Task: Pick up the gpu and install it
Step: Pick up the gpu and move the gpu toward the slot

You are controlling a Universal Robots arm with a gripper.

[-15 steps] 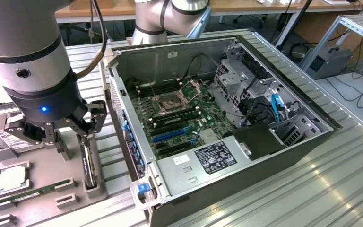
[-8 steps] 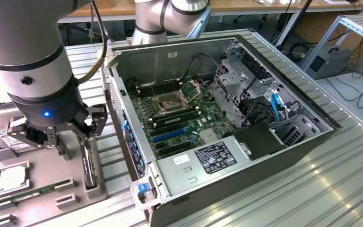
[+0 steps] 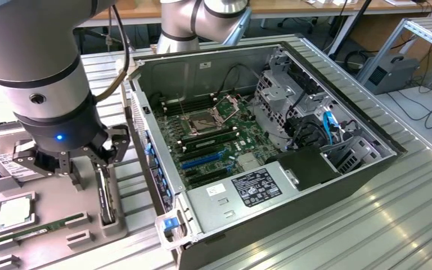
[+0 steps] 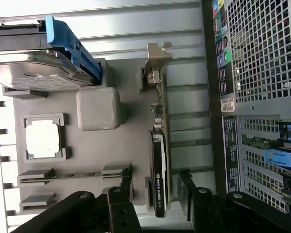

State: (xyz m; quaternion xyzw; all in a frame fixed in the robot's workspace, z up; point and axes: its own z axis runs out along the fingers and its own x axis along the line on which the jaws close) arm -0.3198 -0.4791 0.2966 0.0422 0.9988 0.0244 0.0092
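Ribbed aluminium bench carried an open computer case and, toward the exterior view's left, a grey parts tray. From that camera the gripper hung low over the tray. The gpu stood on edge in its slot directly beneath, just beside the case's rear wall.

At the wrist camera the jaws stood wide apart, one of the fingers on each flat side of the card, with no contact that could be made out. The card's long axis ran straight away from the gripper toward its silver bracket. Room looked tight on the case side. The tray's raised block and the hard drive lay well apart on the other side.
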